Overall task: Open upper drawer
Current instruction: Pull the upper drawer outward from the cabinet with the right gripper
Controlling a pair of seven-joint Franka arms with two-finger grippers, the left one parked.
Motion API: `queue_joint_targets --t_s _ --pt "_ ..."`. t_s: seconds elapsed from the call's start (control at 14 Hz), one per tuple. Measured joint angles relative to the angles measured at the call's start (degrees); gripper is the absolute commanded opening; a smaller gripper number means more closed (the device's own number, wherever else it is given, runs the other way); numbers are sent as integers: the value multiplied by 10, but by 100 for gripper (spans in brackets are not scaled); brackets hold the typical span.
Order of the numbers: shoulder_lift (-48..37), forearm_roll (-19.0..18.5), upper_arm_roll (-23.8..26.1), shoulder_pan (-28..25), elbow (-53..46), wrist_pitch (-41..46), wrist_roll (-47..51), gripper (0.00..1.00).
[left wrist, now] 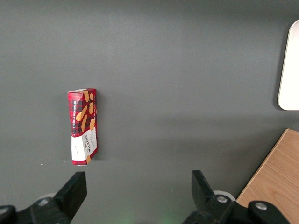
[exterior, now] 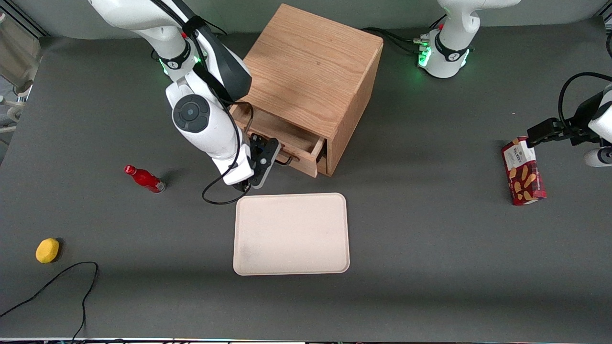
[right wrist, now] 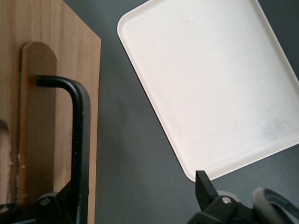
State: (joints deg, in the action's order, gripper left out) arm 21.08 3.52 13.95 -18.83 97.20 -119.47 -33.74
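The gripper [exterior: 267, 160] is seen spread wide beside the black bar handle [right wrist: 77, 140], gripping nothing. The upper drawer [exterior: 287, 138] is already pulled partly out; little is judged left.

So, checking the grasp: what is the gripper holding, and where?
Nothing is clamped: the gripper is open, straddling the black bar handle of the upper drawer.

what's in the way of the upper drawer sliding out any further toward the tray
Nothing visible. The upper drawer is partly out, and the gripper is at its black handle. Bare table lies between the drawer front and the empty tray, which sits nearer the front camera and apart from it.
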Motion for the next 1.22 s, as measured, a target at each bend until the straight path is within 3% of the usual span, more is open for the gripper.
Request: queue_joint_targets --t_s 1.22 --pt "59 19 -36 25 -84 16 -77 100"
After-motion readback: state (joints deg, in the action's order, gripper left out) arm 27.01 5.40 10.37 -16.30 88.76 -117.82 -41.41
